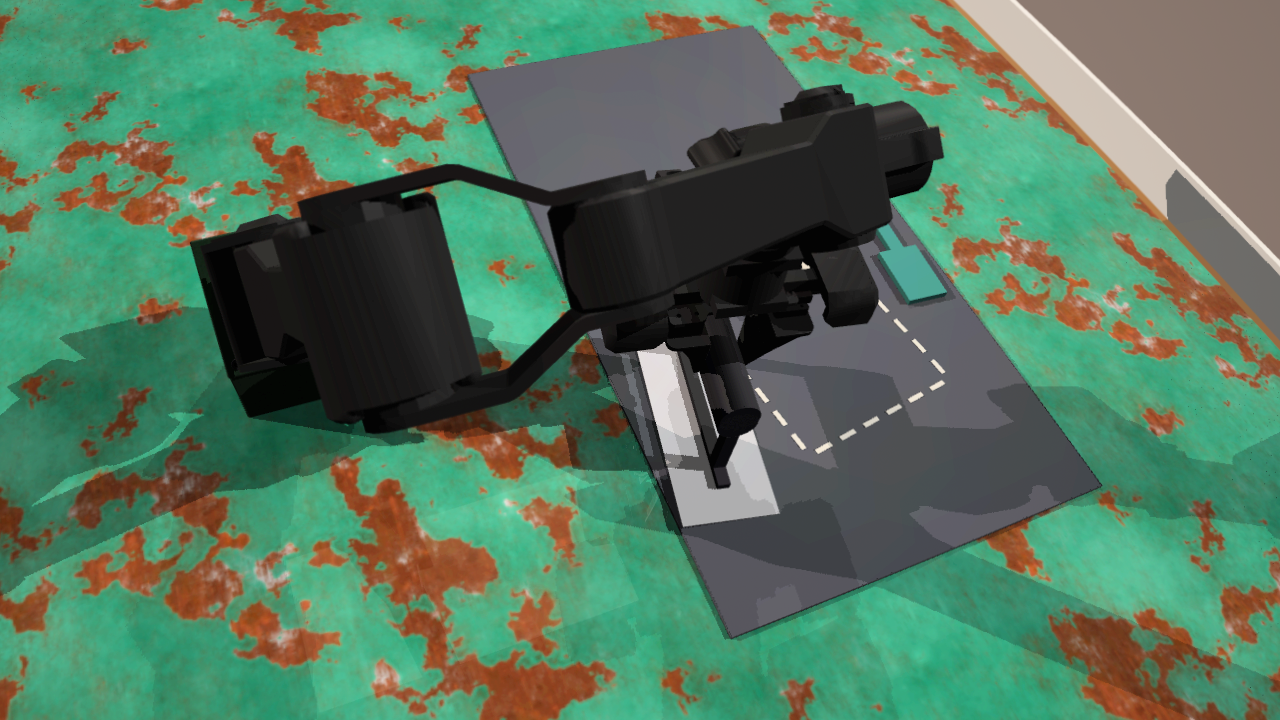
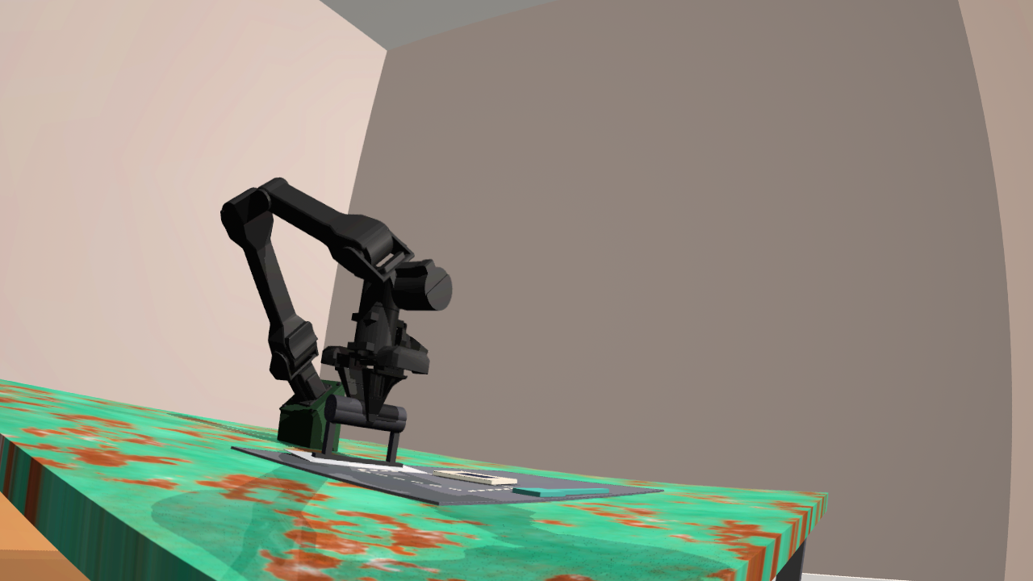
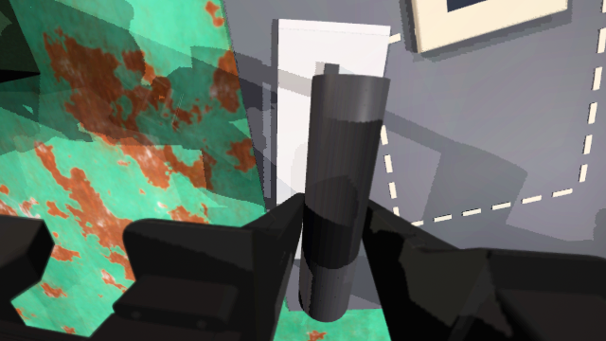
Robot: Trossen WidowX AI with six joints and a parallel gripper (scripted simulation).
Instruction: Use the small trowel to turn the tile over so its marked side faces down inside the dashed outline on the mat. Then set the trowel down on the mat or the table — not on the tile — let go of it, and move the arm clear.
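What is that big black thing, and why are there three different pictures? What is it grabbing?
The black thing is a robot arm bolted to a green, rust-spotted table. One picture looks down from above, one looks from the side, and one comes from a camera on the arm's wrist, right by its gripper.

On the table lies a dark grey mat. On the mat there is a dashed outline, a cream tile with a dark mark on top, and a small teal block.

The two black fingers are squeezed shut on the round dark handle of a small trowel. Its flat white blade sits on the mat. The tile has not been flipped yet.
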